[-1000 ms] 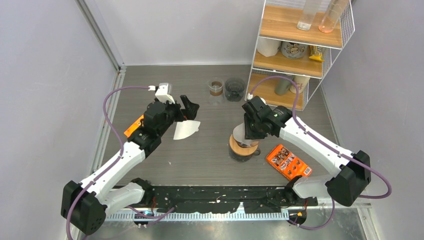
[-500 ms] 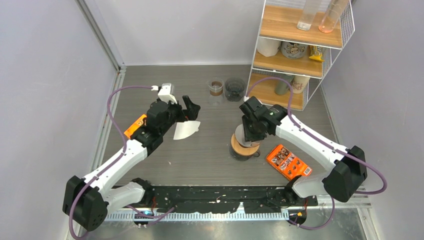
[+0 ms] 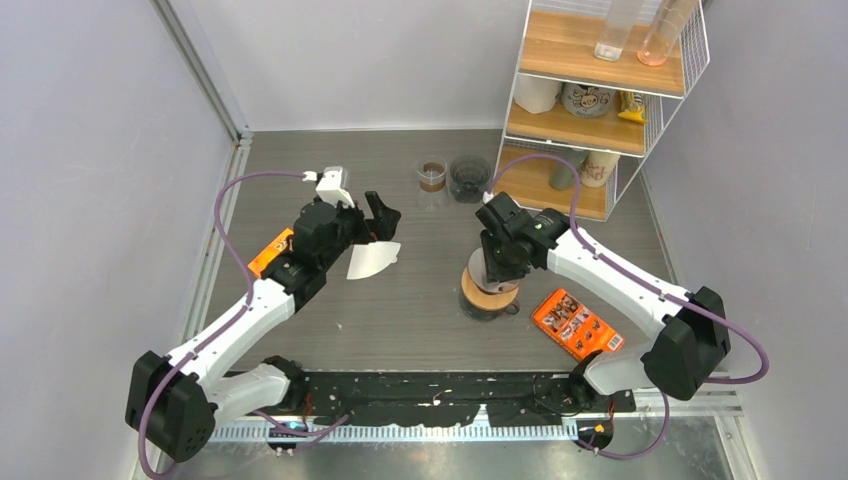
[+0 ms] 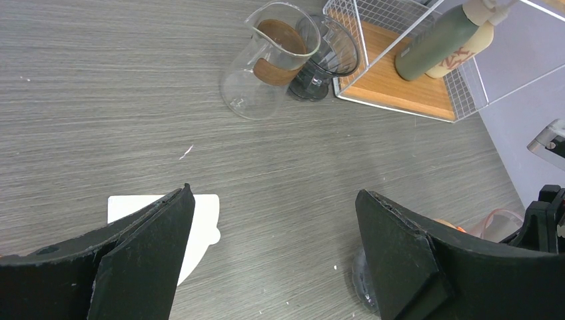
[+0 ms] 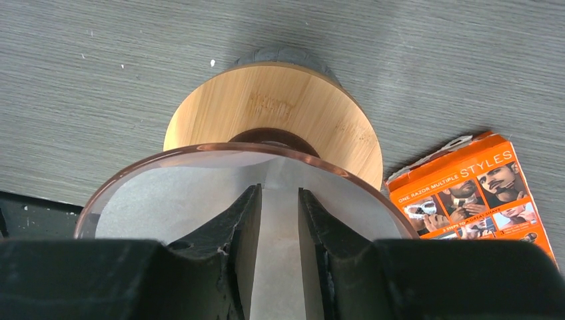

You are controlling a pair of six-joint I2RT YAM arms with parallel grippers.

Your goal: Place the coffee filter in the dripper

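Observation:
The glass dripper (image 3: 487, 292) stands on its round wooden collar (image 5: 280, 100) at mid-table. A white coffee filter (image 5: 166, 200) lines the inside of its brown-rimmed cone. My right gripper (image 5: 278, 190) reaches down into the cone, its jaws a narrow gap apart with only filter paper showing behind them. From above, the right gripper (image 3: 497, 262) covers most of the dripper. A second flat white filter (image 3: 372, 260) lies on the table to the left. My left gripper (image 4: 273, 191) hovers wide open above that flat filter (image 4: 200, 220), holding nothing.
An orange razor box (image 3: 578, 323) lies right of the dripper. A glass carafe (image 3: 432, 176) and a dark glass cup (image 3: 469, 178) stand at the back, next to a wire shelf (image 3: 590, 100) with bottles and cups. An orange object (image 3: 268, 252) lies beside the left arm.
My right arm has lowered slightly over the dripper. The left arm has barely moved and both jaw gaps look unchanged.

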